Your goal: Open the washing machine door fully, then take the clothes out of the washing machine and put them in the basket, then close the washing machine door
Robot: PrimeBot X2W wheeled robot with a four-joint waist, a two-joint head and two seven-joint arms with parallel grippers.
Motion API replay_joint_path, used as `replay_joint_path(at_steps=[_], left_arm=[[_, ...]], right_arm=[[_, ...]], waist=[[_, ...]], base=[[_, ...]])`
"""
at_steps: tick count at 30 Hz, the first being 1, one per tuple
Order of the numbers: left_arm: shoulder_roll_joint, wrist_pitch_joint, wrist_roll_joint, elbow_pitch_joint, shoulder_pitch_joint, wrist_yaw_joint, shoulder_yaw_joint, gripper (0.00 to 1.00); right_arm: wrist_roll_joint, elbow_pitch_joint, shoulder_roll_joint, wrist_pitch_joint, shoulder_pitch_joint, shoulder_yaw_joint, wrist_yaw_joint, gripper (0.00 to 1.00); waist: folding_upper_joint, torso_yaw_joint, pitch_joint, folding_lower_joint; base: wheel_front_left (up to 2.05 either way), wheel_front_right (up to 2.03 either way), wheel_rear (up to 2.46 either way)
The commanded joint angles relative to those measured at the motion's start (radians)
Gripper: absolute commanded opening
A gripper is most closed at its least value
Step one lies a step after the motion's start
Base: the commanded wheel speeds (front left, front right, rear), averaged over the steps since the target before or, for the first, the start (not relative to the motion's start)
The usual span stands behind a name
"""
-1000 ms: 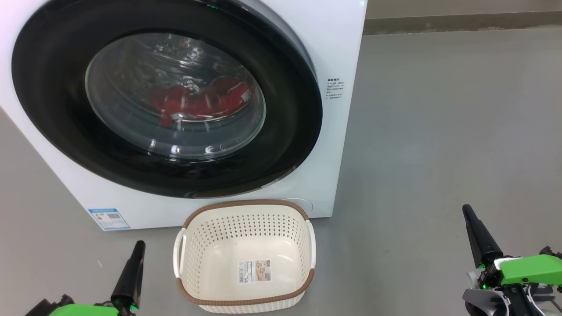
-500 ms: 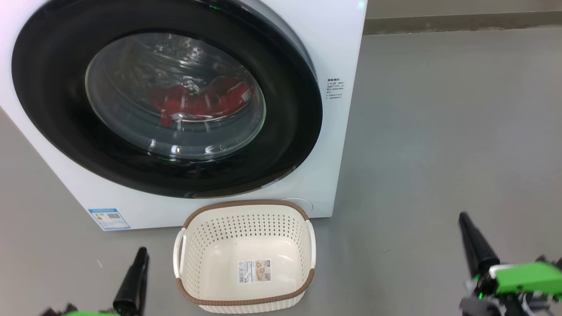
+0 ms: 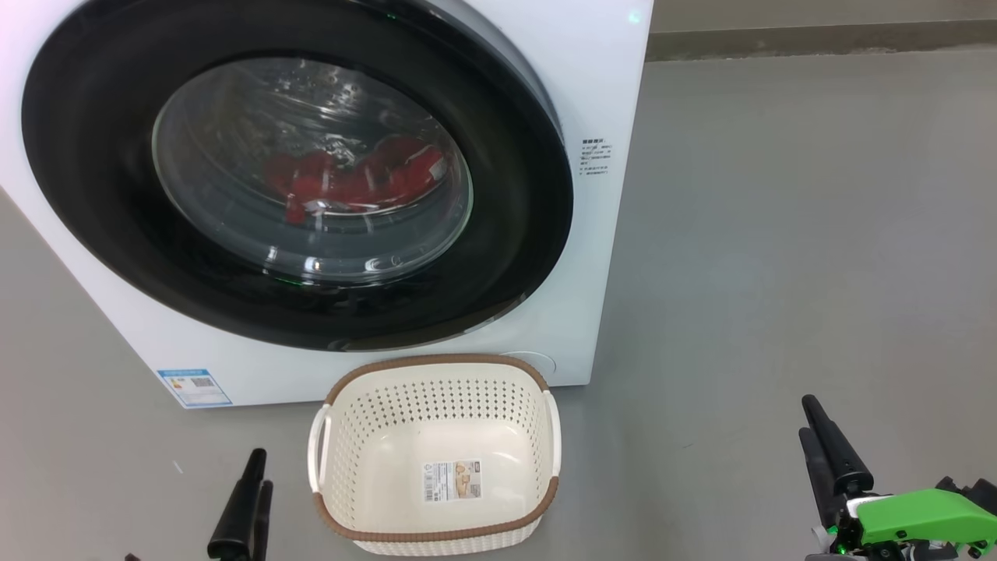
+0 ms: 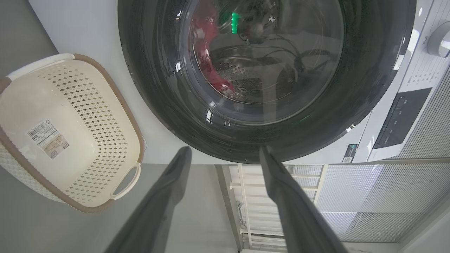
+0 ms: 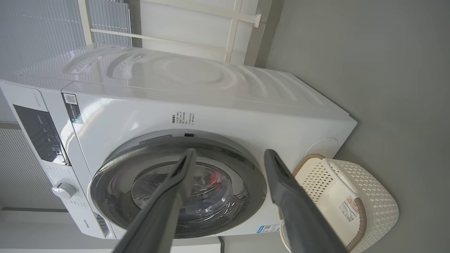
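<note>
1. Surveying grey floor (image 3: pixel 779 234); finding washing machine (image 3: pixel 607 93) standing on it, washing machine door (image 3: pixel 514 257) appearing shut or nearly so.
2. Sighting clothes (image 3: pixel 350 183) lying inside, behind the glass (image 3: pixel 234 117); noting basket (image 3: pixel 436 362) sitting empty just before the machine, below the door.
3. Recording left gripper (image 3: pixel 261 467) hovering low, left of the basket, fingers standing apart, gripping nothing; recording right gripper (image 3: pixel 808 417) hovering well right of the basket, fingers likewise apart.
4. Judging the grey recessed edge (image 3: pixel 537 82) at the rim's upper right as lying up and left of the right gripper; rating the right arm better placed for opening.
</note>
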Motion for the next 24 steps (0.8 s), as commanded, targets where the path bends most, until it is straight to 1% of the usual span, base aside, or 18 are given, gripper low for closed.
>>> replay_joint_path(at_steps=[1,13,14,24], left_arm=[[0.019,-0.010,0.031,-0.036,-0.016,-0.001,0.004,1.00],[0.014,-0.046,0.242,-0.058,-0.006,-0.002,0.007,1.00],[0.014,-0.046,0.242,-0.058,-0.006,-0.002,0.007,1.00],[0.015,-0.076,0.393,-0.079,0.001,0.003,-0.003,1.00]], right_arm=[[-0.024,-0.031,-0.017,-0.010,-0.024,0.005,0.000,1.00],[-0.171,-0.043,-0.024,-0.045,-0.022,0.034,0.000,1.00],[-0.171,-0.043,-0.024,-0.045,-0.022,0.034,0.000,1.00],[-0.321,-0.042,-0.032,-0.074,-0.022,0.061,0.000,1.00]], waist=[[0.0000,0.000,0.000,-0.0001],[0.0000,0.002,0.003,-0.0002],[0.0000,0.002,0.003,-0.0002],[0.0000,0.004,0.004,-0.0002]], base=[[0.00,0.00,0.00],[0.00,0.00,0.00],[0.00,0.00,0.00],[0.00,0.00,0.00]])
